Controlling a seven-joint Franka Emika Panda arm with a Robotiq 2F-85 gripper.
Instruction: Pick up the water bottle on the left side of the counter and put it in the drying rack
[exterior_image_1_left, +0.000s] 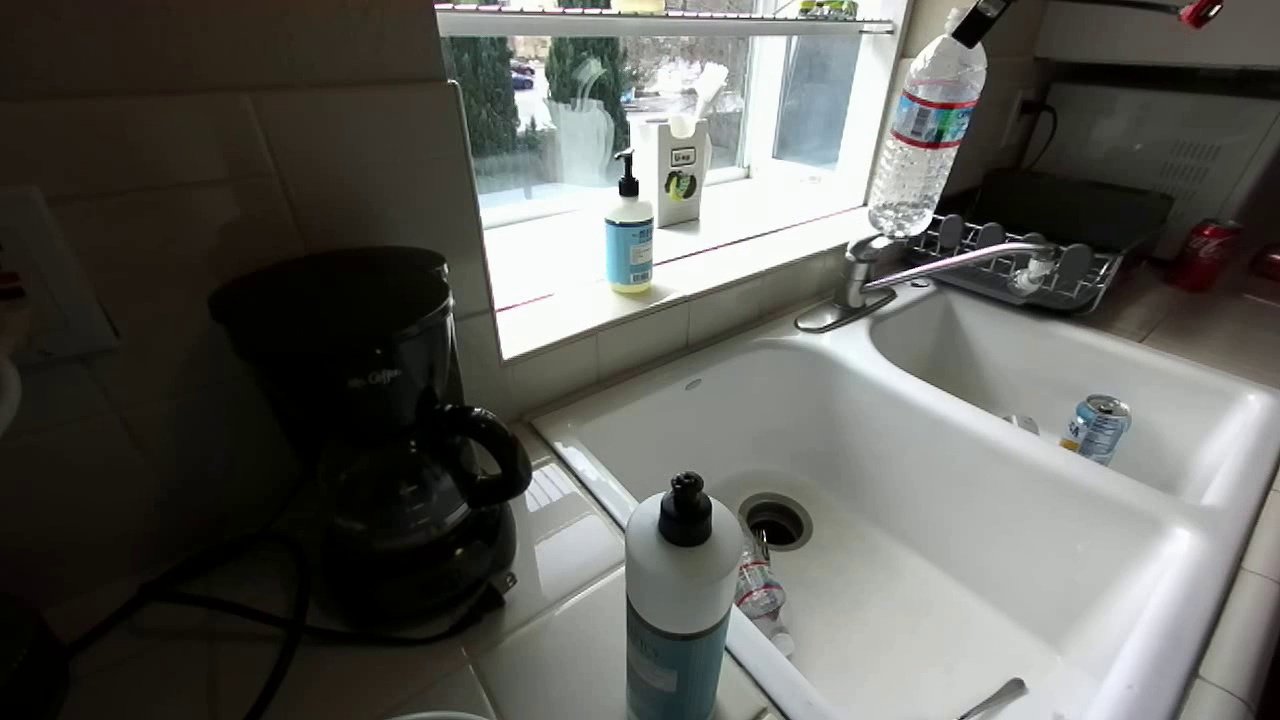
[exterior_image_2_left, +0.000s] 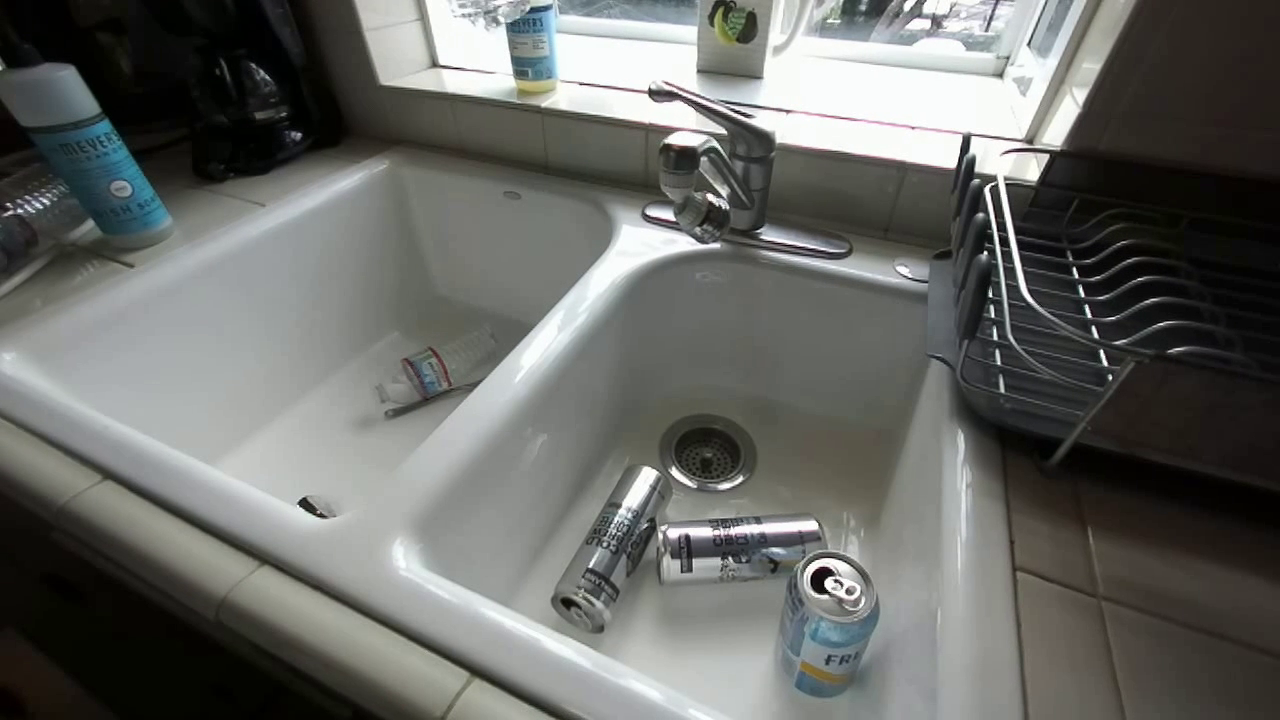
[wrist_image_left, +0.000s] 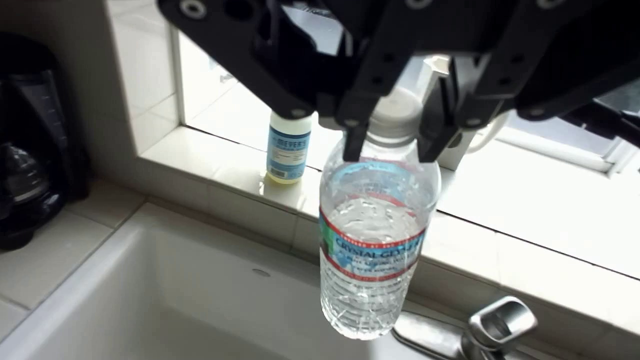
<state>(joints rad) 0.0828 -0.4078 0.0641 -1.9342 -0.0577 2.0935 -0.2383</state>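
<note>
Gripper (wrist_image_left: 393, 141): wrist view; fingers (wrist_image_left: 356, 142) clamped on the neck of the water bottle (wrist_image_left: 372, 250), just under its pale cap (wrist_image_left: 395, 112).
Neck hold: presumably chosen because the neck is narrow and stiffer than the ribbed body, and leaves the base free to be set down first.
Bottle posture: wrist view; base down, off upright, looks partly filled, nothing seen propping it.
Bottle place: in an exterior view, the water bottle (exterior_image_1_left: 925, 140) hangs high by the back edge of the surface (exterior_image_1_left: 560, 545), cap end leaning right. Its base overlaps the faucet (exterior_image_1_left: 853, 285) in the line of sight; contact unclear. Height probably meant to clear that faucet.
Drying rack (exterior_image_1_left: 1080, 290): in an exterior view, at the back edge, right of the sink (exterior_image_1_left: 950, 480); bottle not yet in it. By my reading, a sideways carry and a lowering remain.
Dish soap (exterior_image_1_left: 680, 600): in an exterior view, beside the sink's left rim; hides part of a second bottle (exterior_image_1_left: 765, 595).
Second bottle: in an exterior view, the second bottle (exterior_image_2_left: 430, 372) shows far better, on its side in the left basin, a utensil (exterior_image_2_left: 415, 404) alongside.
Cans (exterior_image_2_left: 740, 545): in an exterior view, two silver ones lying, one blue upright, perhaps parked for rinsing; wrist view has none.
Rack wires: in an exterior view, the rack (exterior_image_2_left: 1010, 412) shows its curved wires closer; wrist view lacks it. Gripper is outside that frame.
</note>
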